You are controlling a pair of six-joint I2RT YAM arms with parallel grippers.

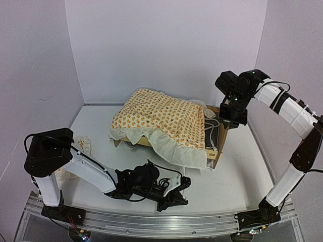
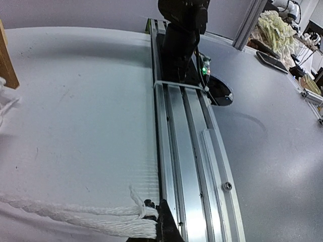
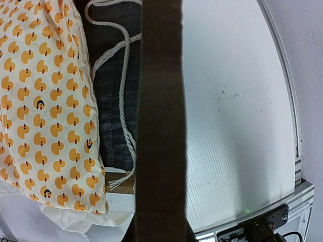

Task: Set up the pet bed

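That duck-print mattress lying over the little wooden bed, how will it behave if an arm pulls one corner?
Probably floppy: the duck-print mattress sags over the pet bed, its cream ruffle hanging in folds. It looks puffy, so likely light. A corner pull would likely drag it, not lift it whole.

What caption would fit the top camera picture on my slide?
Right end effector holds the pet bed by one end board; a duck-print cover lies over it.
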